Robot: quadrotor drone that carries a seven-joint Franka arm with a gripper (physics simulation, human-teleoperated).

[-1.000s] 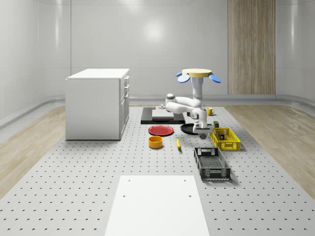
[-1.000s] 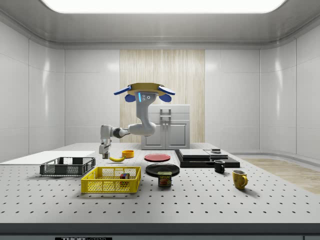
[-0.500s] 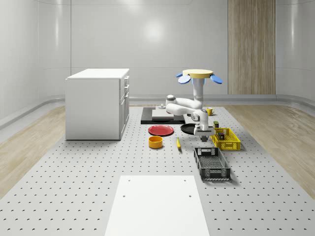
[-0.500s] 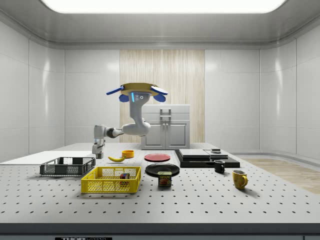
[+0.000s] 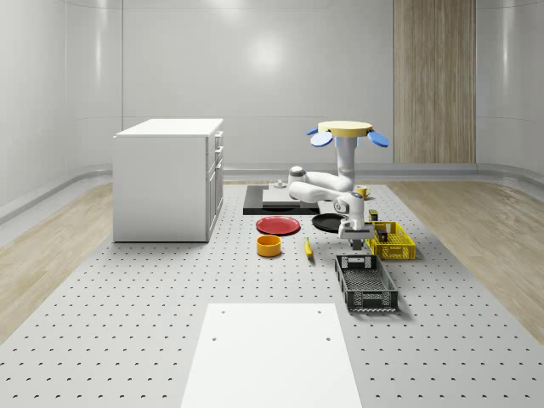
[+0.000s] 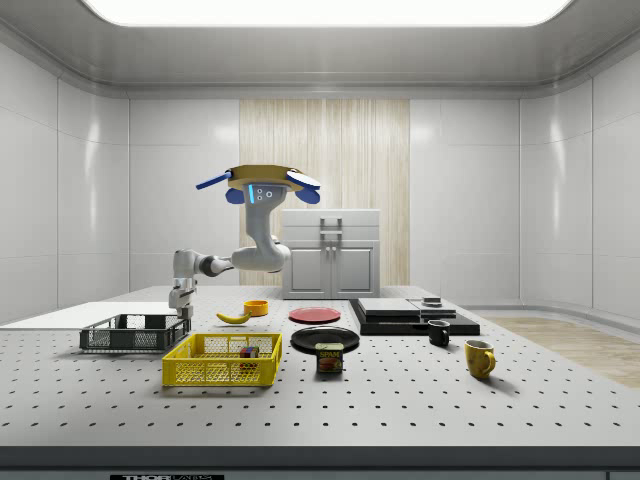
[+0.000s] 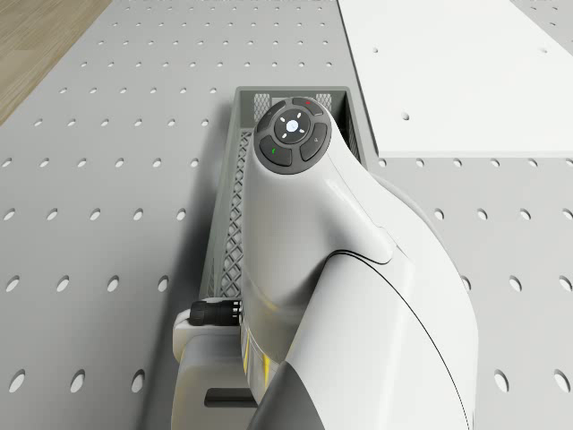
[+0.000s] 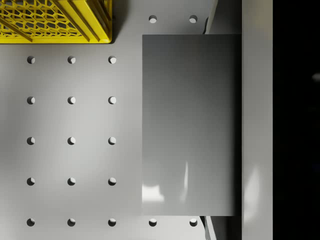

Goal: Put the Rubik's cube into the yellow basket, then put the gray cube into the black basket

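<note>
Overhead, in the whole-scene view, the drone [image 5: 348,133] hovers above the far part of the table [image 5: 127,323], its arm bent down so the gripper [image 5: 357,247] hangs over the far end of the black basket [image 5: 366,283]. The yellow basket [image 5: 390,240] lies at the gripper's two o'clock, just beside it.

In the side view, the gripper [image 6: 183,312] is just above the black basket [image 6: 135,333], with the yellow basket [image 6: 222,360] at its four o'clock and the Rubik's cube [image 6: 247,353] inside that basket.

The drone view shows the arm's wrist above the black basket [image 7: 235,193].

In the wrist view, the gray cube [image 8: 189,125] is close before the camera, clamped in the claw, and a corner of the yellow basket [image 8: 55,21] sits at its ten o'clock.
</note>
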